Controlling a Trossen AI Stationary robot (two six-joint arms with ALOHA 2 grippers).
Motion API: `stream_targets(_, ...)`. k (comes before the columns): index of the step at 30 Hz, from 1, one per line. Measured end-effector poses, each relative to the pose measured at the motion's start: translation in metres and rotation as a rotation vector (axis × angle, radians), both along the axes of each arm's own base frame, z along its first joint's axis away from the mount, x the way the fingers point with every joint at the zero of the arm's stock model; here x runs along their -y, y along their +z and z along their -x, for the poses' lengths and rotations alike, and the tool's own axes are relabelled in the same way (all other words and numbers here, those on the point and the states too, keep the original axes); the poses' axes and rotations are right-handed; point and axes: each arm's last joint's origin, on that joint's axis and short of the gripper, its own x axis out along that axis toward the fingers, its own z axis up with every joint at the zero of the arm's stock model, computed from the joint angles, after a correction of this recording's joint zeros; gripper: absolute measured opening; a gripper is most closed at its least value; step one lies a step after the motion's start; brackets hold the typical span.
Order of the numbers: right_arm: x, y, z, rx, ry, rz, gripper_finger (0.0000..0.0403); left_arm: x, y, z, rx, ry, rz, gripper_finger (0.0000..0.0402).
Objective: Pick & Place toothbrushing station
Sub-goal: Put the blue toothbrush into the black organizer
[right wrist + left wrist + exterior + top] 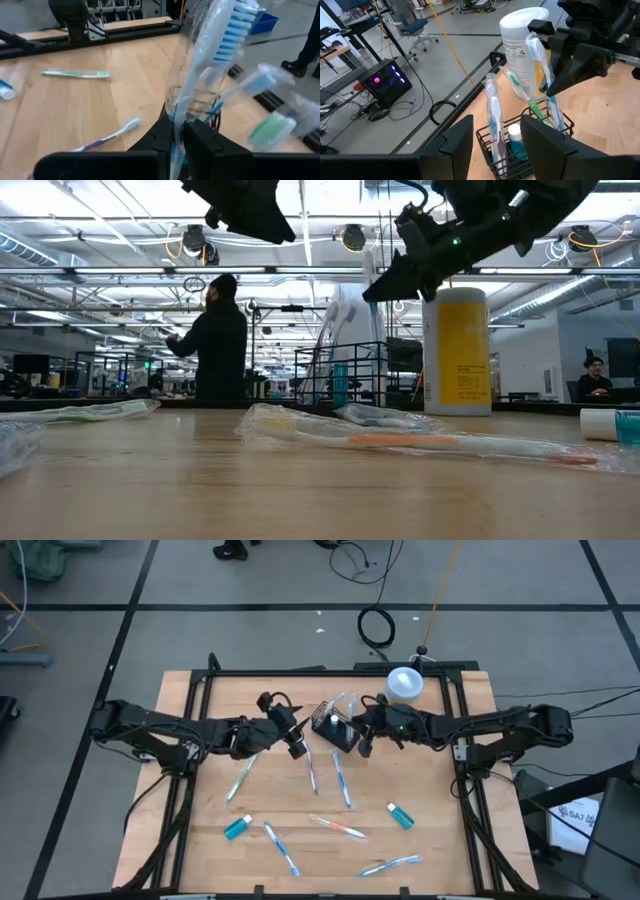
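Looks straight down over the whole surface (200,840); skims level across it; rides both wrists, close on the wire basket (535,145) (shared).

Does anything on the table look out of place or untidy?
Yes. Several wrapped toothbrushes and two small tubes lie scattered flat on the table, pointing every way, while others stand in the black wire basket.

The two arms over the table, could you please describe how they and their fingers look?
Both arms are dark, slim and jointed, with black cabling along them. The left gripper and right gripper end in flat, blocky black fingers. A small green light glows on the right arm's wrist.
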Motion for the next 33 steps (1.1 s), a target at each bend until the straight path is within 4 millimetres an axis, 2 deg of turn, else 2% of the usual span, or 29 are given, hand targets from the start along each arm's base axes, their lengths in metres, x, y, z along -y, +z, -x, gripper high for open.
stream_targets(5,-0.001,-0.017,0.008,-0.005,-0.017,-0.049,0.0040,0.000,0.000,0.000,0.006,0.002,0.007,0.0170)
stream_targets(14,-0.004,-0.047,0.026,0.003,-0.018,-0.054,0.0031,0.001,-0.001,0.000,0.012,-0.025,0.039,0.0170)
stream_targets(21,-0.005,-0.049,0.028,0.019,-0.010,-0.030,0.0058,0.002,-0.001,-0.001,0.020,-0.043,0.060,0.0170)
stream_targets(33,-0.005,-0.041,0.029,0.045,0.011,0.041,0.0149,0.002,-0.001,-0.001,0.029,-0.038,0.072,0.0170)
